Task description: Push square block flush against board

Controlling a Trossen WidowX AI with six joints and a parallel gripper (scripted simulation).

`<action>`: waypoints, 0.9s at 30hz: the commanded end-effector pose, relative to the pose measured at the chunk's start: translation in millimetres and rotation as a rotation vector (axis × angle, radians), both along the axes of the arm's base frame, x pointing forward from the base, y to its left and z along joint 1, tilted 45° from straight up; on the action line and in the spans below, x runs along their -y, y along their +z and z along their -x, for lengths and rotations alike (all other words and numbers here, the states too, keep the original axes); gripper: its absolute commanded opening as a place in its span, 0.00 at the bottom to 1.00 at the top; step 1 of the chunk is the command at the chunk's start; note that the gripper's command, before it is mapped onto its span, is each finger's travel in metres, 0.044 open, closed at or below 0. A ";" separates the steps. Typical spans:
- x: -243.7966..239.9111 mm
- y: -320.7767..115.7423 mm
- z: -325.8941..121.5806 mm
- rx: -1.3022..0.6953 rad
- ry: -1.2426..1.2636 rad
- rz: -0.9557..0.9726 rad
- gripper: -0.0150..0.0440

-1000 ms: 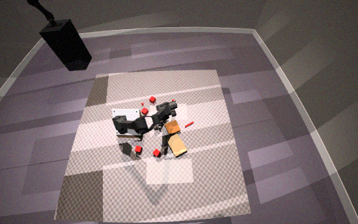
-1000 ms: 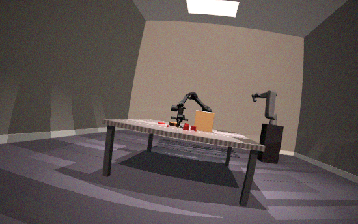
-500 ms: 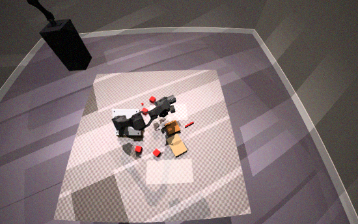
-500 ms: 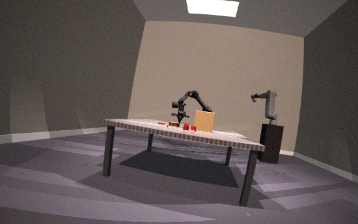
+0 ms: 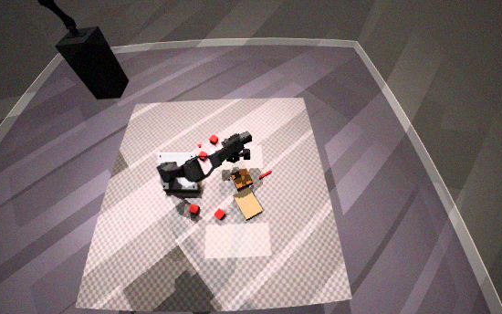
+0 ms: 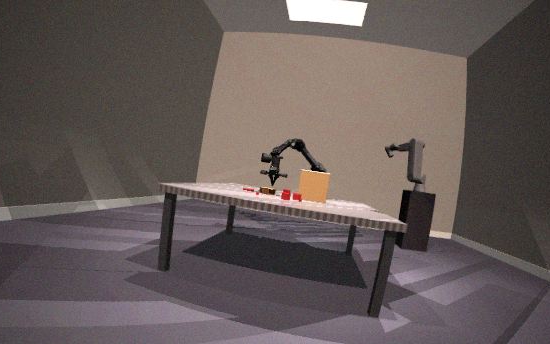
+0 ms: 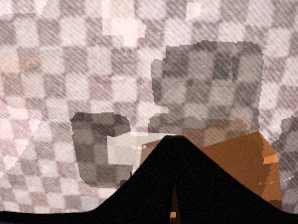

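The claw [image 5: 237, 158] [image 6: 272, 184] [image 7: 173, 144] is closed, holding nothing; from above, the square block [image 5: 242, 179] [image 6: 268, 191] [image 7: 240, 167] lies at its six o'clock.

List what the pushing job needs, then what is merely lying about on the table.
For the job:
- orange-brown square block
- tan rectangular board

Just lying about:
- small red cubes
- thin red stick
- tiny red piece
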State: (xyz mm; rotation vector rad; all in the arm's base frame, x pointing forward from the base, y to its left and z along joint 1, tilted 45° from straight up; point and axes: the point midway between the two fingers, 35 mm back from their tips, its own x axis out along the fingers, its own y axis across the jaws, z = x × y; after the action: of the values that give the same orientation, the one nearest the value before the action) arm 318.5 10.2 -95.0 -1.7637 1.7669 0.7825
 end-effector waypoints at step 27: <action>13.5 13.3 -87.6 0.726 -0.729 0.019 0.25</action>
State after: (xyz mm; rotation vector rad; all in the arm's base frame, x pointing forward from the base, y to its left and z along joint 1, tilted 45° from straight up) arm 396.7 -1.3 -84.6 -1.1189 1.7040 -0.0798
